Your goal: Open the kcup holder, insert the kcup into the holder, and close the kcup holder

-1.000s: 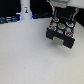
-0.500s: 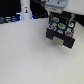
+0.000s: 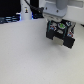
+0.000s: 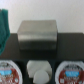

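Currently the gripper (image 3: pixel 59 33) hangs over the kcup holder (image 3: pixel 62 35), at the far side of the white surface (image 3: pixel 30 55). Its fingers (image 4: pixel 12 73) stand apart, with nothing held between them. Wrist view: the holder's grey metal handle sticks out from its front.

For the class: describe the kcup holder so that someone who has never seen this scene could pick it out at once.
On the pale table, look toward the exterior view's right, just below the gripper. The kcup holder is the black boxy unit there, far bulkier than the tall white column at the back.
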Available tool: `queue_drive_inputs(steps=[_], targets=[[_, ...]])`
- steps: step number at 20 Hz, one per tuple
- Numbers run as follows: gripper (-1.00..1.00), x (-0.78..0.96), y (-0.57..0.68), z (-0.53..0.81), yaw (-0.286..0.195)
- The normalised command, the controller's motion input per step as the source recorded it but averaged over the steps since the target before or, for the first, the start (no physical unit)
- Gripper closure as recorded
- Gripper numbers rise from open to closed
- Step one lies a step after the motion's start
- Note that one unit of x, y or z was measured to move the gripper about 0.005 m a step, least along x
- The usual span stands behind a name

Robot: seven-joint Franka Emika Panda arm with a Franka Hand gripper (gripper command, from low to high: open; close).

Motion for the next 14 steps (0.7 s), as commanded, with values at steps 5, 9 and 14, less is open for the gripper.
queue_drive_inputs(steps=[5, 9, 14], targets=[[-1.00, 0.47, 0.20, -0.15, 0.129], [-1.00, 0.18, 0.18, -0.13, 0.225], [-1.00, 0.02, 0.06, -0.16, 0.272]])
